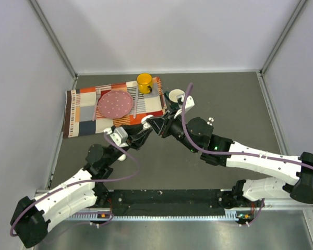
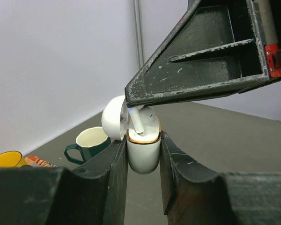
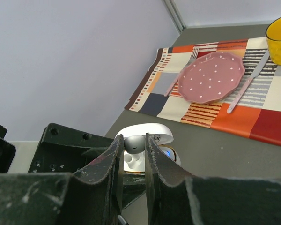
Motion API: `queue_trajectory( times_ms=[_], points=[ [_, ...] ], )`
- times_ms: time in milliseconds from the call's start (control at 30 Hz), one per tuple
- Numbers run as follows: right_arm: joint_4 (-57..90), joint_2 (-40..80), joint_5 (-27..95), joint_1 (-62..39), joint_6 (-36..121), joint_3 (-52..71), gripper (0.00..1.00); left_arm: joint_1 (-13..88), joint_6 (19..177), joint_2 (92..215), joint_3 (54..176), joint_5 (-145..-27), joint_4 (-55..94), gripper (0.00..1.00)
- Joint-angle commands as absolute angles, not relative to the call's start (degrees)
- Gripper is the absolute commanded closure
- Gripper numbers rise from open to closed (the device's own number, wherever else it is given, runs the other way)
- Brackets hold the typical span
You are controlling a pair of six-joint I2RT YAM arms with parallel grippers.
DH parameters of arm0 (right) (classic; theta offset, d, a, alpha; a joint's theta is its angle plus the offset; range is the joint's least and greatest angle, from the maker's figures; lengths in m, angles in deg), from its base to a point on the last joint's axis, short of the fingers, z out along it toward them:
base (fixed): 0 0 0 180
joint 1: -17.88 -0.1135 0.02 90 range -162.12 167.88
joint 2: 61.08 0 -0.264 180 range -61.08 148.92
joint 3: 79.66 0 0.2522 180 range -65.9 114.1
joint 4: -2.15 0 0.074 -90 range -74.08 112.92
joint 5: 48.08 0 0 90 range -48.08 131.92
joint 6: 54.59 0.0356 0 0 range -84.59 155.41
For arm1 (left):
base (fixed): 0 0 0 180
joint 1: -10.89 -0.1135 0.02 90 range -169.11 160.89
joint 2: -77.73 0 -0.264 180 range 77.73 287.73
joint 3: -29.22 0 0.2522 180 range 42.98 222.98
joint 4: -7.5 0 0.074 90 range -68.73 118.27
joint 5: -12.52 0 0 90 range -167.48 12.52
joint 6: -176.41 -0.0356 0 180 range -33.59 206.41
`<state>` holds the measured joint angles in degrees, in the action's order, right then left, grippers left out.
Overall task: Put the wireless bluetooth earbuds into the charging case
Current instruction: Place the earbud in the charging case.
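Just above charging case, earbud pinched in right end effector

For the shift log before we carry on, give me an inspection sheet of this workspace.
Surface: dark grey table.
Job's things: charging case, lid open; one earbud at its mouth; the other not made out.
Clutter: placemat with pink plate, fork, knife, yellow mug; green mug beside it.
Grippers: left gripper shut on charging case; right gripper shut on earbud.
Cables: purple cables loop along both arms.
Surroundings: pale walls on three sides.
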<state>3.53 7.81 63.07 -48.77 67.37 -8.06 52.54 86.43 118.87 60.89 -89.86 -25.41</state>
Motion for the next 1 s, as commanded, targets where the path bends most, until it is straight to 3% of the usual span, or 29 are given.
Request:
queue_trajectory(
  times_ms=[0, 967],
  points=[
    [1.6, 7.2, 62.2, -49.6, 67.1, -8.0, 1.0, 52.5, 87.9, 118.9, 63.4, -90.0, -30.3, 1.0],
    [0.6, 8.0, 62.8, -50.8, 66.3, -9.2, 1.0, 52.5, 89.2, 119.9, 63.8, -88.5, -32.9, 1.0]
  ],
)
